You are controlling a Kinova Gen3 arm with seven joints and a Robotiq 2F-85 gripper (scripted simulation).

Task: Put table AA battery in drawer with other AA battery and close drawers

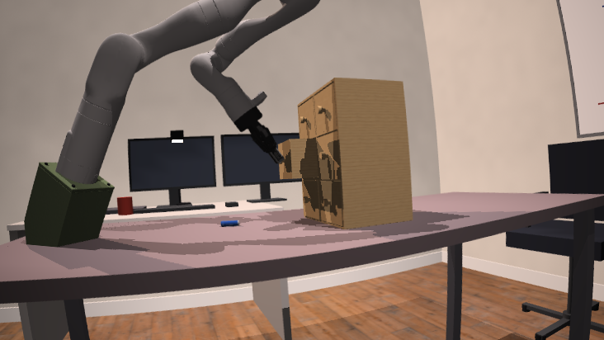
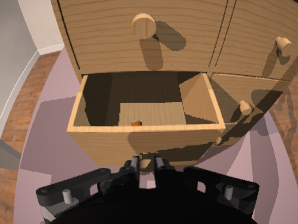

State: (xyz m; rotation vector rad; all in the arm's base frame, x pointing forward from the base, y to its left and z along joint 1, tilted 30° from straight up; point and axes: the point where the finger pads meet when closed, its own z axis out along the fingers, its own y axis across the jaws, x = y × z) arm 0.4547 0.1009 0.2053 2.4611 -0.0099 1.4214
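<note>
Wooden chest (image 1: 371, 152) of small drawers standing on the tabletop (image 1: 486, 210), with the middle-row drawer (image 1: 291, 162) pulled partway out of its front. The gripper (image 1: 278, 158) is closed on this drawer's knob, which the fingers hide in the exterior view. In the wrist view the open drawer (image 2: 147, 137) shows a small orange item (image 2: 136, 123) on its floor. The blue AA battery (image 1: 229, 223) lies on the tabletop, well apart from the chest, between it and the arm's green base (image 1: 46, 219).
</note>
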